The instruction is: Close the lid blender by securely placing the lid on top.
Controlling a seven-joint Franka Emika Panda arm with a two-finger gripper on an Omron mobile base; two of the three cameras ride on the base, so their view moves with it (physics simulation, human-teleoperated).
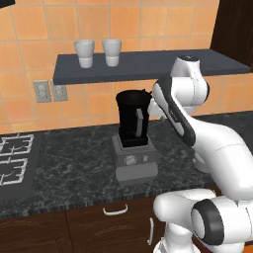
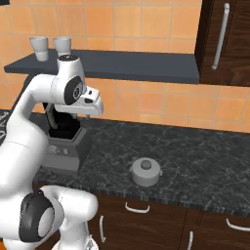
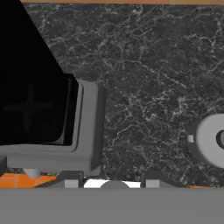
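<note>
Gripper [image 3: 112, 183] open, holding nothing, hanging over the counter [image 3: 144, 78] between blender [image 3: 48, 113] and lid [image 3: 212, 140], with jar [image 1: 132, 118] uncovered and dark inside, lid lying flat well apart, two cups [image 1: 98, 53] on shelf [image 1: 148, 66].

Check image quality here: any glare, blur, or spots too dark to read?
Left base view: even, flat light, no glare; the blender jar reads as near-solid black. Right base view: soft render, the lid casts a faint shadow on the counter. Hand view: the jar's inside is pure black, and the lid is cut by the right edge.
</note>
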